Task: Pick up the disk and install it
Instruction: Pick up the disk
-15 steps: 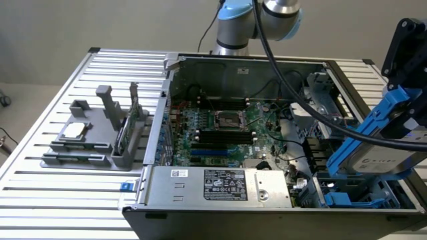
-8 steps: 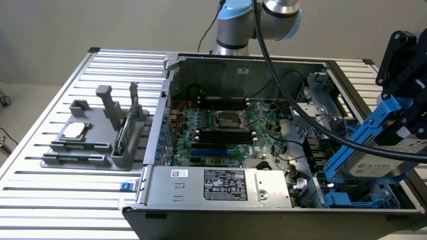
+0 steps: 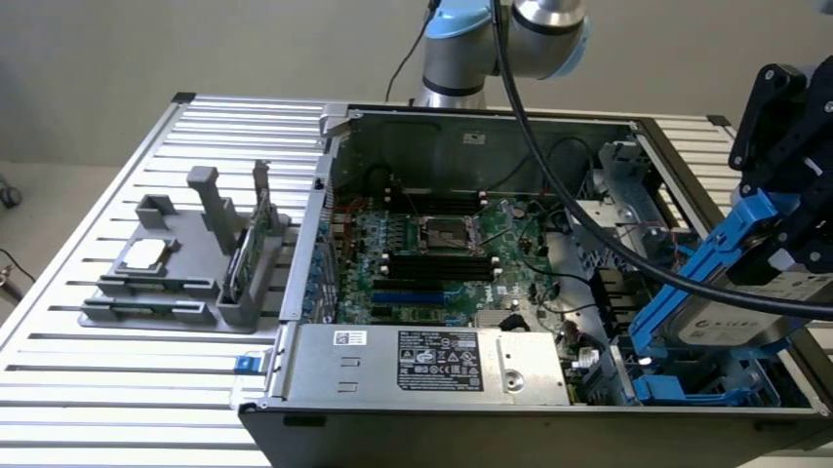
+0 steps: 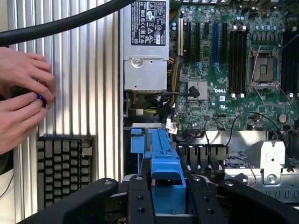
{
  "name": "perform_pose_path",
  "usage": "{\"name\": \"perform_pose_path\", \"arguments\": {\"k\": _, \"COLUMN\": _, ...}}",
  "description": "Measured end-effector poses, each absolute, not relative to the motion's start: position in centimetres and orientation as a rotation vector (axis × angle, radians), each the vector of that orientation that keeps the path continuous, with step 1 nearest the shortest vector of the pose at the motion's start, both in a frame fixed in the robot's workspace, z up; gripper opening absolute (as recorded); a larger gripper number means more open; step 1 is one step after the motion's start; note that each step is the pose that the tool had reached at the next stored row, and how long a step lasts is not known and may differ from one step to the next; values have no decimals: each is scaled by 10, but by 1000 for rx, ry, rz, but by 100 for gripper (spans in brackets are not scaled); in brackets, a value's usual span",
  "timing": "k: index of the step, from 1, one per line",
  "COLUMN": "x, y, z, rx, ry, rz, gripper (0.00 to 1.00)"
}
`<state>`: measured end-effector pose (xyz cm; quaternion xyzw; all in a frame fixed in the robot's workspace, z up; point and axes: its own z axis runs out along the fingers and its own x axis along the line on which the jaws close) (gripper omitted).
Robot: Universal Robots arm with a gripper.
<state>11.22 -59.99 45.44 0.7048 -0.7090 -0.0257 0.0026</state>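
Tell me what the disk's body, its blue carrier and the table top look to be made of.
The disk: its body looks like bare metal, dull silver-grey with a soft sheen.
Its blue carrier: probably moulded plastic, with a uniform saturated colour and a smooth semi-gloss surface.
The table top: seemingly aluminium, pale matt silver in ribbed slats.

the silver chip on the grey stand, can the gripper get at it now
Probably not: the gripper is shut on the disk over the computer case, well away from the chip on its stand.
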Motion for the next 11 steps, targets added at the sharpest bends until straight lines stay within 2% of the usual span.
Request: {"name": "perform_pose_path", "arguments": {"k": 11, "x": 117, "y": -594, "z": 446, "rx": 2214, "ry": -2219, "rz": -79, "gripper": 33}}
